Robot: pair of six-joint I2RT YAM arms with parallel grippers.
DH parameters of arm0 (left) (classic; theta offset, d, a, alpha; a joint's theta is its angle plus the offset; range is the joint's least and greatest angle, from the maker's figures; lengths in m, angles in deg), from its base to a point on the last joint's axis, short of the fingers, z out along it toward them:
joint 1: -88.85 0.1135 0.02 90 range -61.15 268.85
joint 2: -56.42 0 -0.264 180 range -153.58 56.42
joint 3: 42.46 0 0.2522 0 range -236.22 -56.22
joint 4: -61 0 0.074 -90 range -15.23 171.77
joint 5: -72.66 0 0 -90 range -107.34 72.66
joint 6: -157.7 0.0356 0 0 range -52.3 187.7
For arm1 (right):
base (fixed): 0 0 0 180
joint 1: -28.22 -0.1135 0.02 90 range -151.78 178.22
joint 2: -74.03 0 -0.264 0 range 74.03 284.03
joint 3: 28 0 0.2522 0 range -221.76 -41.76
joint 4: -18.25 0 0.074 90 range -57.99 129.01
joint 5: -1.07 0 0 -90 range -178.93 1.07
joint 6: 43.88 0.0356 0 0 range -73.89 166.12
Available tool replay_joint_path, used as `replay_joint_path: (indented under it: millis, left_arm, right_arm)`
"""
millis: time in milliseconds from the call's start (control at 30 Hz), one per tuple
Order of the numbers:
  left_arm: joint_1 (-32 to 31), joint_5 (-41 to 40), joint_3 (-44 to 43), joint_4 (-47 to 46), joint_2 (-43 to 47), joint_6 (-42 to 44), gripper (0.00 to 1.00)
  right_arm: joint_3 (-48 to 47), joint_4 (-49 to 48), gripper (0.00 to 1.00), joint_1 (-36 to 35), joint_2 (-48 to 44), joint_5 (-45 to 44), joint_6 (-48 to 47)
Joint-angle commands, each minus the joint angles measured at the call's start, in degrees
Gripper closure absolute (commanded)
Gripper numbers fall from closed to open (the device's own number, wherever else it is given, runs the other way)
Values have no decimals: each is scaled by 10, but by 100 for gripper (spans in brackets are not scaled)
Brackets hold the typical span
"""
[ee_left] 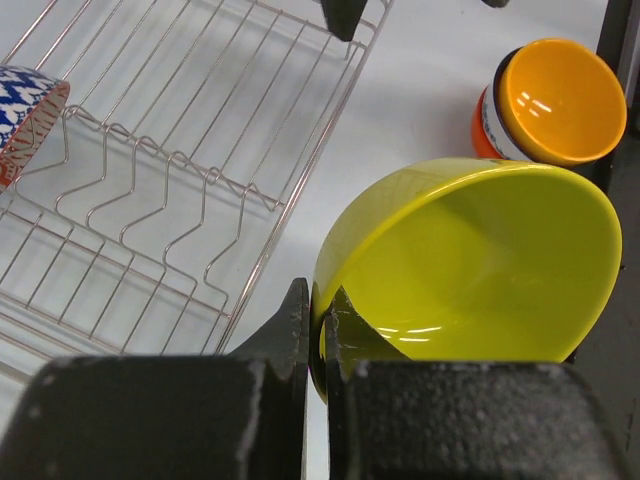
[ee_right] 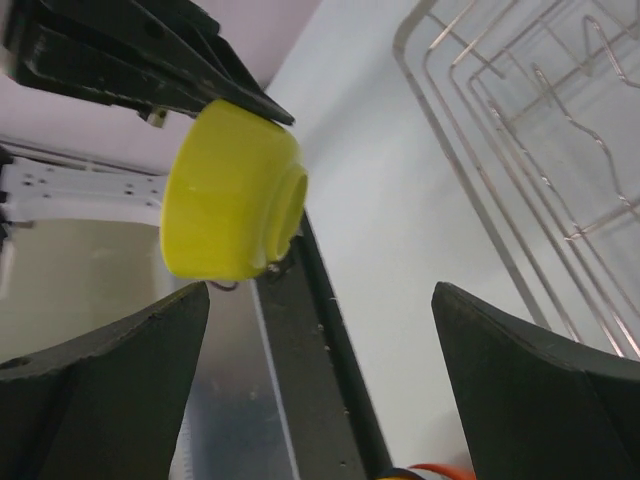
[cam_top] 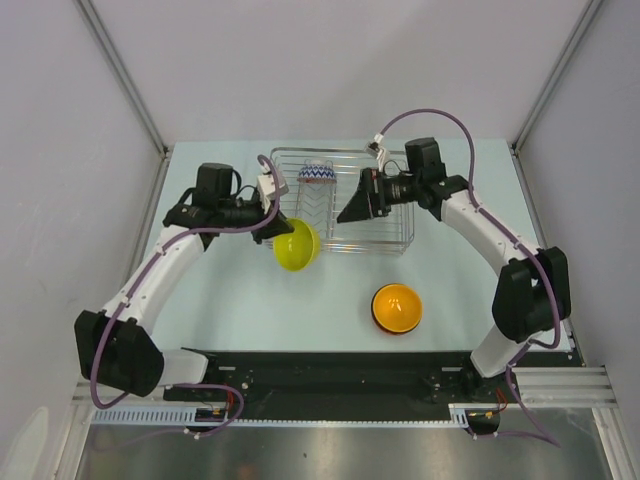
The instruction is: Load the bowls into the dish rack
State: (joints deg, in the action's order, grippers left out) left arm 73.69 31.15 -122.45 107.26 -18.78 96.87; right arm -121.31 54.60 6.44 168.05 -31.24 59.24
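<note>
You are pinching the lime-yellow bowl (cam_top: pixel 297 245) by its rim with the left gripper (ee_left: pixel 318 312), mid-frame just beside the dish rack (cam_top: pixel 372 243), tilting it, likely for slotting between dividers. Your right gripper (cam_top: pixel 351 207) is hanging spread, empty.

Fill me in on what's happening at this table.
The left gripper is pinching the rim of the lime-yellow bowl, holding it tilted at the near left corner of the dish rack. The right gripper hangs open and empty over the rack. The zigzag bowl stands in the rack's far left end. The orange bowl waits on the table, apparently stacked on another bowl.
</note>
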Motion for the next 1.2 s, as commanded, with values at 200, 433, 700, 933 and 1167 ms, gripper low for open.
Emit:
replay_joint_path:
  millis: [200,433,700,933,1167]
  left_arm:
    - [-16,41,-19,-85,-18,-49,100]
    - [-18,46,-61,-97,-55,-69,99]
    - [-21,35,-104,-103,-75,-82,100]
    - [-26,9,-112,-82,-94,-55,100]
    - [-27,2,-117,-79,-113,-44,100]
  right_arm:
    - [32,-390,0,10,39,139,370]
    - [26,-384,0,-11,61,129,362]
    - [23,-280,0,-30,46,107,279]
    - [26,-265,0,-37,28,110,275]
    - [32,-271,0,-41,20,119,284]
